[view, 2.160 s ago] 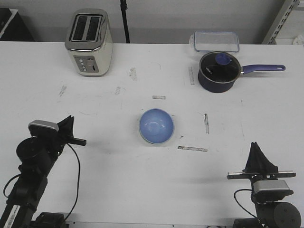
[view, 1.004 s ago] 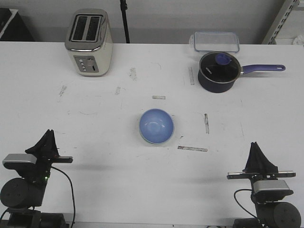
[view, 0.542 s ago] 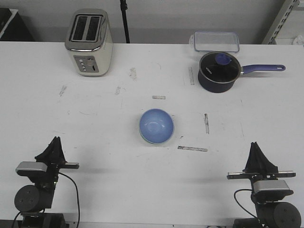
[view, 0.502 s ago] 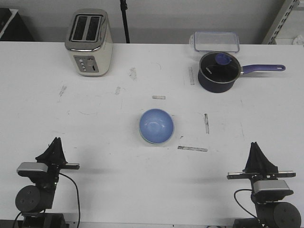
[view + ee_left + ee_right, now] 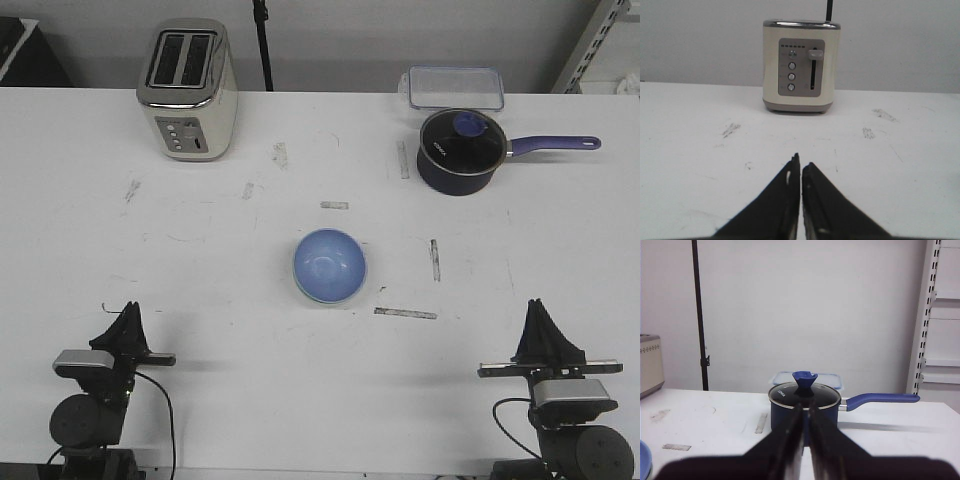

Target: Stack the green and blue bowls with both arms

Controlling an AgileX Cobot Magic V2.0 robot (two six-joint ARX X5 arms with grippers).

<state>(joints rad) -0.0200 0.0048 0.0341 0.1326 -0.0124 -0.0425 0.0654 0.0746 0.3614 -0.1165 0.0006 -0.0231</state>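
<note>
Two bowls (image 5: 329, 266) sit stacked mid-bench, blue in green, and we have pulled our left gripper (image 5: 127, 322) back well apart from our right gripper (image 5: 541, 325), both clenched empty, so we think we're done.

Blue bowl (image 5: 329, 264): small, round, glossy, light periwinkle; upright, open side up, nested in the green bowl (image 5: 305, 293). Green bowl: pale mint, only a thin rim sliver shows beneath. Stack sits mid-desk, well apart from every edge and corner.
</note>
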